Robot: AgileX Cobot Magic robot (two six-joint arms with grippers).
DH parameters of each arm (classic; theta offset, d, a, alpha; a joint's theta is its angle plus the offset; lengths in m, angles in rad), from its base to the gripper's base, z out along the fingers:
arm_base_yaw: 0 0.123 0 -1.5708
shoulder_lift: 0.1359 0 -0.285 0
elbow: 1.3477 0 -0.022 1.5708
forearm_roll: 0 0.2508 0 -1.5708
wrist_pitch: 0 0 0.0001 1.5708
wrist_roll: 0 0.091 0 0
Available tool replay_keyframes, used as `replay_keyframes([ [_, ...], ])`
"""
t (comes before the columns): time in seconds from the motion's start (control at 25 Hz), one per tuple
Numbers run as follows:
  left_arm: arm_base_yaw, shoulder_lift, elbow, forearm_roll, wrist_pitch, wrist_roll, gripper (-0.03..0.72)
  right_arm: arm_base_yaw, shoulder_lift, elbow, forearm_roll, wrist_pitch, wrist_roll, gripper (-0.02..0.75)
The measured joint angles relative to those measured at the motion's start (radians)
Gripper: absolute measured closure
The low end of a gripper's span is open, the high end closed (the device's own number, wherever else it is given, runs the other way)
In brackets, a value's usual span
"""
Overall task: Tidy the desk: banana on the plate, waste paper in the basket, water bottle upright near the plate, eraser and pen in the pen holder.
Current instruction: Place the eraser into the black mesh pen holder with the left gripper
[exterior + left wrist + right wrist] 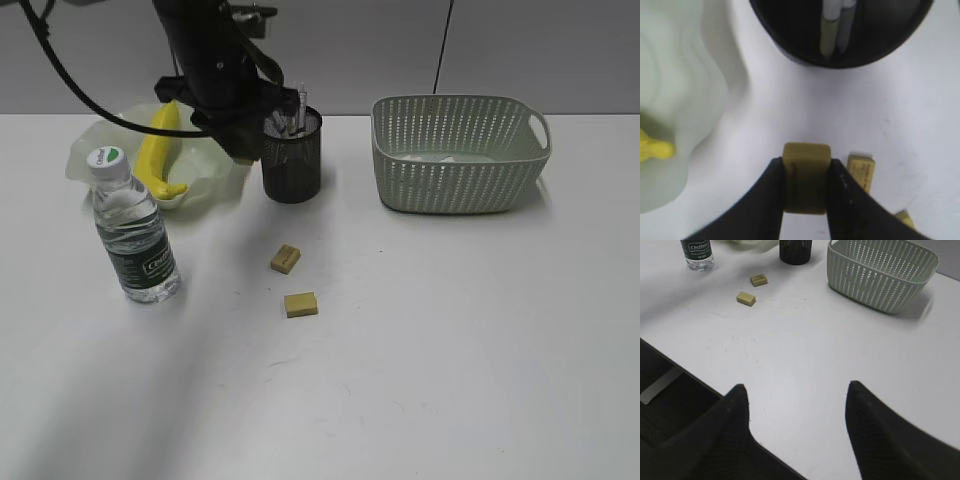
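Left gripper (805, 186) pinches a blocky tan eraser (806, 175); probably rubber.

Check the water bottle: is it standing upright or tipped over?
Upright. The water bottle stands on its base on the desk, cap on top, just in front of the plate.

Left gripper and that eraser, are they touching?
Touching. The left wrist view shows the left gripper with both fingers pressed against the eraser, no gap visible.
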Motion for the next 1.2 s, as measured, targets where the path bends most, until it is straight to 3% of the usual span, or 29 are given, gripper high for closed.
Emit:
replay_keyframes([
  [0.28,0.000,-0.069,-0.047,0.000,-0.006,0.000,0.501,0.000,0.000,0.000,-0.001,0.000,0.000,0.253],
  [0.88,0.000,-0.046,-0.047,-0.049,-0.411,0.000,0.501,0.000,0.000,0.000,-0.002,0.000,0.006,0.253],
  [1.2,0.000,0.029,-0.047,-0.057,-0.435,0.000,0.501,0.000,0.000,0.000,-0.002,0.000,0.006,0.253],
])
